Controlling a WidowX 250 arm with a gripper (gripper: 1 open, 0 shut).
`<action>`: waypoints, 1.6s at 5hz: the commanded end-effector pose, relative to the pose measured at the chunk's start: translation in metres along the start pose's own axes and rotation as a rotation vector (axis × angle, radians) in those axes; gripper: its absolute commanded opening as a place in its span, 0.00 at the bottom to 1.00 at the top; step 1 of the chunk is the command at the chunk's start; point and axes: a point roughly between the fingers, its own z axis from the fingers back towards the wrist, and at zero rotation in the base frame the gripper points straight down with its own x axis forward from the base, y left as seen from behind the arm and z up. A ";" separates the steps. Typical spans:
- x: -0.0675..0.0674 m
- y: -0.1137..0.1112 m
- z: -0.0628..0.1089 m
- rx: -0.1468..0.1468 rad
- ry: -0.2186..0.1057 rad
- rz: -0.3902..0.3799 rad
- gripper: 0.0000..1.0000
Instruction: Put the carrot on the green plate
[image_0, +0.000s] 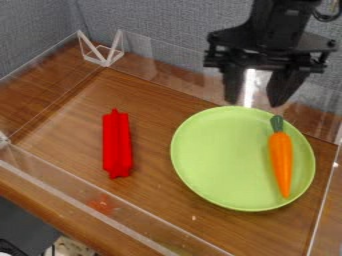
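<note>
The orange carrot (281, 161) lies lengthwise on the right part of the green plate (221, 160), its dark green stem tip pointing to the back. My gripper (261, 90) hangs above the plate's back edge, just behind the carrot's stem end and clear of it. The two dark fingers (231, 85) stand apart and hold nothing.
A red ridged block (118, 142) lies on the wooden table (54, 110) to the left of the plate. A white wire stand (100, 45) sits in the back left corner. Clear acrylic walls (160, 225) surround the table.
</note>
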 end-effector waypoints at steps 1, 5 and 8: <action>0.005 0.007 0.009 -0.030 -0.026 0.070 1.00; -0.004 0.005 0.005 0.038 -0.047 0.128 1.00; -0.011 -0.006 0.003 0.054 -0.024 0.102 1.00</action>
